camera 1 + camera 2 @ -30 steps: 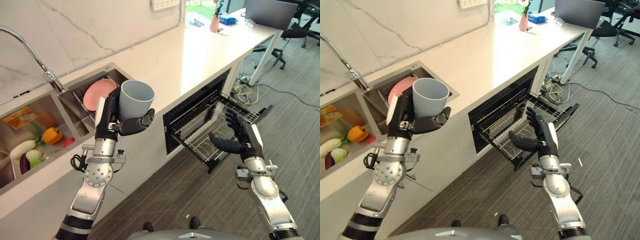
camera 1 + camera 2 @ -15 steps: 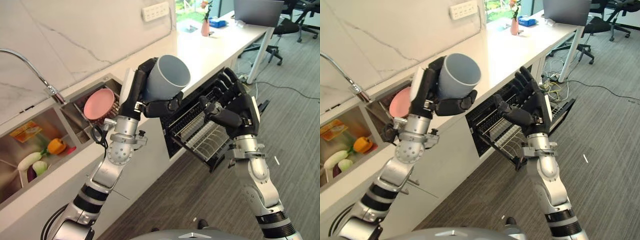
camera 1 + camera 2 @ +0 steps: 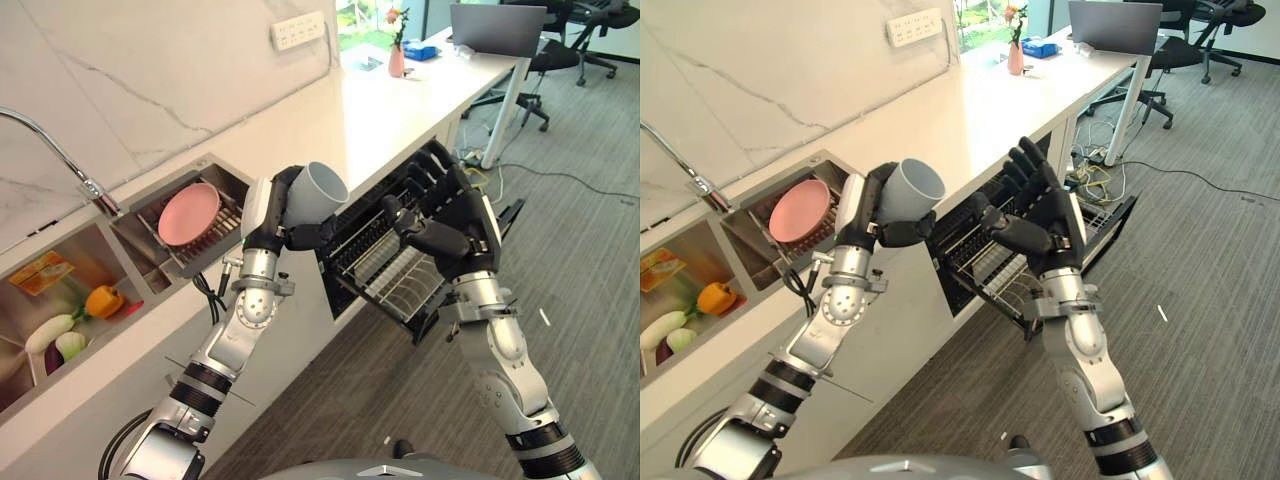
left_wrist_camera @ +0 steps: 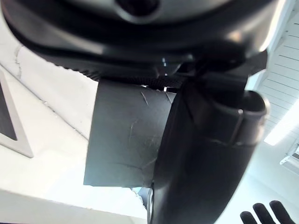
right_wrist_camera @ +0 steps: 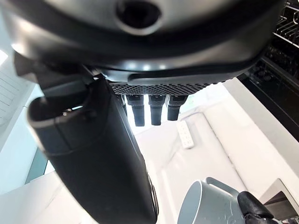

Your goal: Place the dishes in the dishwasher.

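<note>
One pale grey ceramic cup [image 3: 316, 190], rigid, smooth, breakable, sits wrapped in the left hand [image 3: 272, 212]; the right hand [image 3: 452, 222] waits with fingers spread, holding nothing.

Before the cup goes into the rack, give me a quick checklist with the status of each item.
1. Cup held: left hand has fingers and thumb curled round it. Ok.
2. Rack pulled out of the dishwasher. Ok.
3. Free space in the rack: its wire floor looks bare where it shows. Ok.
4. Right hand out of the way: it is open, raised between cup and rack. Not ok.
5. Cup over the rack: it is beside the counter edge, not above the rack. Not ok.
6. Cup empty: inside looks clean from above. Ok.
</note>
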